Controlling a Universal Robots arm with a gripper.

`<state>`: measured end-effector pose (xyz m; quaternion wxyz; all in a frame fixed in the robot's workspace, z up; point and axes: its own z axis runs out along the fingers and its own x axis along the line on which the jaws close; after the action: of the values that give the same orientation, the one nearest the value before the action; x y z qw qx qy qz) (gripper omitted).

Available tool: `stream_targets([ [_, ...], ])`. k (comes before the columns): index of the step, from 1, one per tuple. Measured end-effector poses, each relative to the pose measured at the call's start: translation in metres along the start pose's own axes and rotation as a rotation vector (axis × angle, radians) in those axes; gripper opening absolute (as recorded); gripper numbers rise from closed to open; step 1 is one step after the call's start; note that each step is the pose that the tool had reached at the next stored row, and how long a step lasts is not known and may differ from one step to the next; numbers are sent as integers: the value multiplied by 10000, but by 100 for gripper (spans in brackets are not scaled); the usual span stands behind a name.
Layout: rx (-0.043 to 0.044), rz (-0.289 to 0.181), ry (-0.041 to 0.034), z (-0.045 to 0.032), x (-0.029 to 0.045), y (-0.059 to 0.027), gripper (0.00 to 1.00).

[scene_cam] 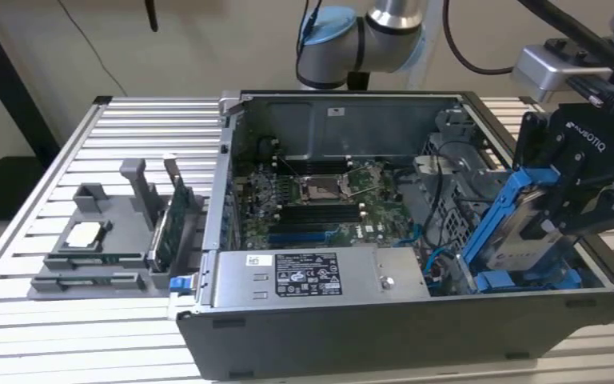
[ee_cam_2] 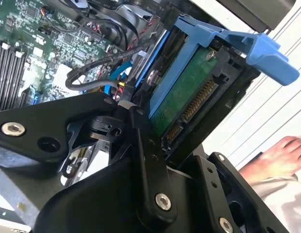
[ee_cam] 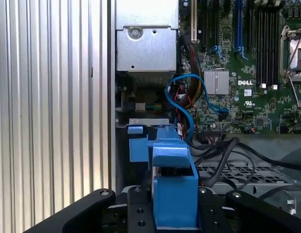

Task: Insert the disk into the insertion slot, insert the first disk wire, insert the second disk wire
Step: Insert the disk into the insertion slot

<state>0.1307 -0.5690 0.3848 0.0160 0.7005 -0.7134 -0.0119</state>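
Observation:
The disk [scene_cam: 512, 232], silver-grey in a bright blue carrier frame, hangs tilted on end over the open computer case, at the exterior view's right. My gripper [scene_cam: 552, 210] is shut on it from above. The second wrist view shows the disk's green circuit-board underside [ee_cam_2: 187, 90] and connector, with a black finger [ee_cam_2: 141, 141] pressed against the blue frame. Just below the disk's lower end is the grey perforated drive cage with the insertion slot [scene_cam: 454, 212]. A loose blue disk wire [ee_cam: 182, 94] and black wires [ee_cam: 223, 153] lie between the cage and the motherboard.
A grey power-supply box [scene_cam: 307, 274] sits along the case's front wall, the green motherboard [scene_cam: 323, 196] behind it. A grey fixture [scene_cam: 105, 240] with parts stands on the slatted table [scene_cam: 61, 328] at the exterior view's left. A person's hand [ee_cam_2: 281, 155] rests beside the case.

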Motion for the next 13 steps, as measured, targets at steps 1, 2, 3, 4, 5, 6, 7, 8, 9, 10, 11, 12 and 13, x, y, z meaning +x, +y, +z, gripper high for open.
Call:
stream_targets([
  [1, 0, -1, -1, 1, 0, 0, 33],
  [2, 0, 0, -2, 1, 0, 0, 33],
  [3, -1, -1, 0, 0, 0, 0, 34],
  [4, 0, 0, -1, 1, 0, 0, 34],
  [5, 0, 0, 0, 0, 0, 0, 34],
  [6, 0, -1, 0, 1, 0, 0, 40],
  [7, 0, -1, 0, 1, 0, 0, 40],
  [8, 0, 0, -1, 1, 0, 0, 40],
  [9, 0, -1, -2, 0, 0, 0, 40],
  [10, 0, 0, -4, -1, 0, 0, 40],
  [11, 0, 0, -3, -4, 0, 0, 40],
  [12, 0, 0, -2, -8, 0, 0, 40],
  [13, 0, -1, -1, -14, 0, 0, 40],
])
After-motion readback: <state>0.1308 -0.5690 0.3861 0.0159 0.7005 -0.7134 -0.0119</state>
